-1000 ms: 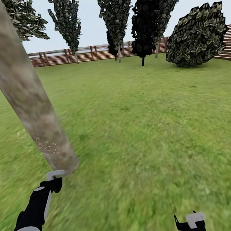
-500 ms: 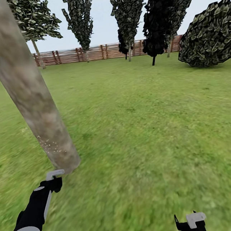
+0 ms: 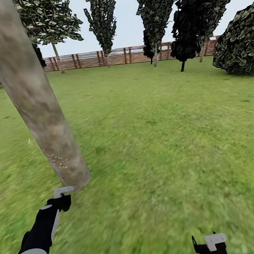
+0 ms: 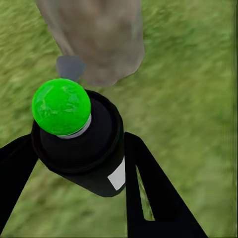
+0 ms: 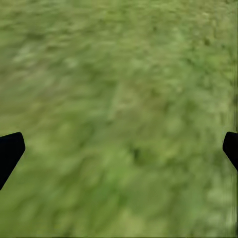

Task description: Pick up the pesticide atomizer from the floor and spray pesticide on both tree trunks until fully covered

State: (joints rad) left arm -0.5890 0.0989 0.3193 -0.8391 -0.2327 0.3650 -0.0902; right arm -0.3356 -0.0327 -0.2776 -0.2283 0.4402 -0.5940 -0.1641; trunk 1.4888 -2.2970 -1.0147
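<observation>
Where the tree trunk [image 3: 32, 99] meets the grass [image 3: 164, 138], at about eight o'clock in the head view, left claw [image 3: 62, 191] held just short of the trunk's base, clenched on the spray bottle [image 4: 82, 141]. Bottle seen in the left wrist view as a dark cylinder with a bright green cap [image 4: 61, 106] and a small white patch on its side, pinched between two black fingers [image 4: 148, 193], cap end toward the foot of the trunk [image 4: 96, 39]. Fine white specks [image 3: 59, 161] scattered low on the trunk, a little above the claw. Trunk leaning up toward eleven o'clock, mottled grey-brown and beige. Right claw [image 3: 210, 246] low at five o'clock, well apart from the trunk; in the right wrist view, dark fingertips [image 5: 10, 151] at opposite edges, spread wide over bare grass [image 5: 119, 119], gripping nothing. Far off at twelve o'clock, a brown slatted fence [image 3: 134, 54] fronted by tall dark trees [image 3: 102, 19]. Round dark bush [image 3: 238, 45] at two o'clock.
</observation>
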